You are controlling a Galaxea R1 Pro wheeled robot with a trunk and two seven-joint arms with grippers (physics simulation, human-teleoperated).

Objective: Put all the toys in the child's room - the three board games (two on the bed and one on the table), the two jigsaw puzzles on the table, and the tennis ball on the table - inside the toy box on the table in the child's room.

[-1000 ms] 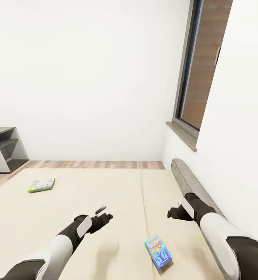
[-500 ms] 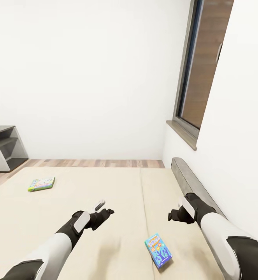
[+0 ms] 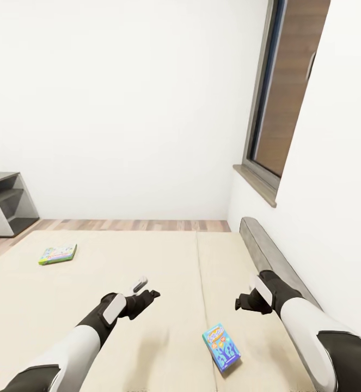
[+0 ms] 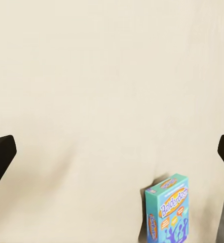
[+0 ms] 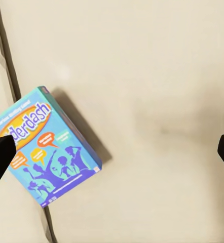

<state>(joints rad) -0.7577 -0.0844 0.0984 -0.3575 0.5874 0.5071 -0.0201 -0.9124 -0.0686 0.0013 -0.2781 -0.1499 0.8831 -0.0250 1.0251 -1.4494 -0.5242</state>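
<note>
Hovering over the bed [image 3: 93,326], right gripper [image 3: 244,302] and left gripper [image 3: 146,298] both hold jaws released. Blue box [image 3: 222,348] lies flat between them; advise descending squarely across its narrow sides.

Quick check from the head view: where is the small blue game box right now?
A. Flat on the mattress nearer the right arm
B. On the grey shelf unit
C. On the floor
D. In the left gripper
A: the blue game box lies on the cream mattress, just below the right gripper, with neither gripper touching it.
</note>
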